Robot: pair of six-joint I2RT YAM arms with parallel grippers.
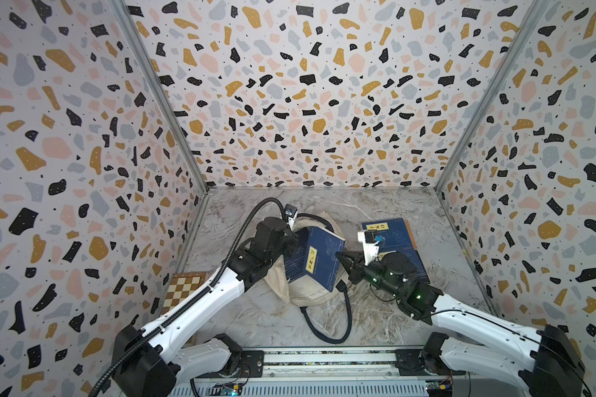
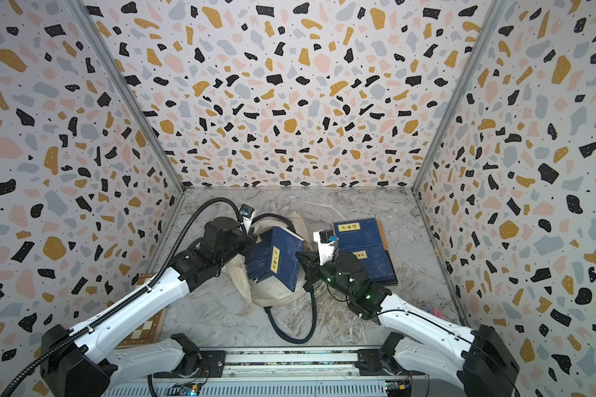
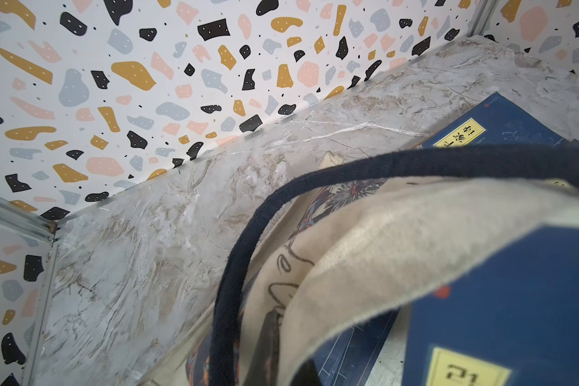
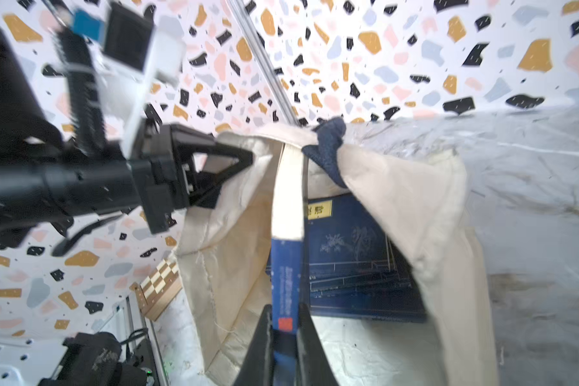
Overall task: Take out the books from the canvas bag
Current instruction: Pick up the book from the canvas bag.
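Observation:
The cream canvas bag (image 1: 301,292) lies in the middle of the marble floor, mouth toward the right arm. My left gripper (image 1: 292,239) is shut on the bag's upper rim, holding the mouth open; in the right wrist view its black fingers (image 4: 241,160) pinch the cloth. My right gripper (image 4: 284,310) is shut on the spine of a navy book (image 1: 315,257) with a yellow label, held tilted above the bag. More navy books (image 4: 348,257) lie inside the bag. Two books (image 1: 389,233) rest flat on the floor at the right.
A wooden chessboard box (image 1: 183,288) lies by the left wall under the left arm. The bag's navy handle (image 1: 327,323) loops across the floor toward the front rail. Patterned walls close in three sides.

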